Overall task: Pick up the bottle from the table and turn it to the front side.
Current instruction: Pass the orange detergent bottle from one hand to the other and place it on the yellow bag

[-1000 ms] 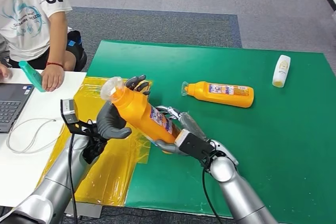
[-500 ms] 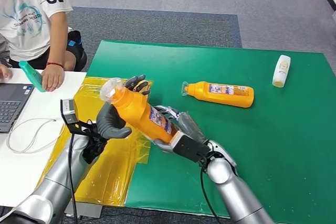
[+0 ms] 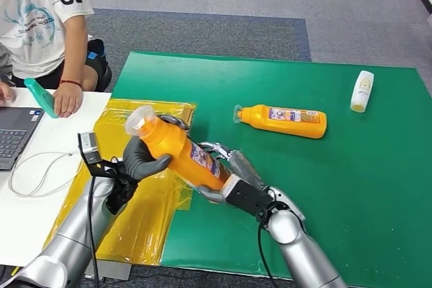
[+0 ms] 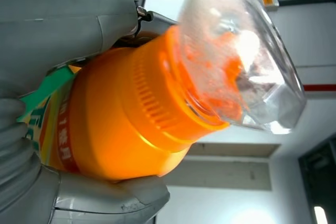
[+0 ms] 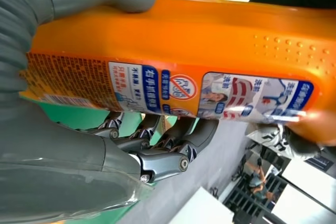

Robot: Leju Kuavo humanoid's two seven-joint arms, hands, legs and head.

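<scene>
Bottle (image 3: pixel 178 150) sits lifted off the mat, tilted, cap toward my left hand (image 3: pixel 142 156), base in my right hand (image 3: pixel 224 177) (both gripping); I'd roll it about that long axis.

**Left fingers closed onto bottle neck; bottle shifted slightly left and down**

- Left hand (image 3: pixel 145 156): the dark fingers that stood up spread behind the neck 1.0 s and 0.5 s ago now wrap over the orange bottle (image 3: pixel 178 153) near the shoulder. Thumb underneath; the left wrist view shows the neck clamped between grey thumb and fingers.
- Bottle: clear cap (image 3: pixel 138 119) drifted a little left and lower in the head view. The tilt is slightly flatter.
- Right hand (image 3: pixel 224 173): moved left with the bottle base, wrist and forearm following. It holds the lower body, fingers under the label per the right wrist view.
</scene>
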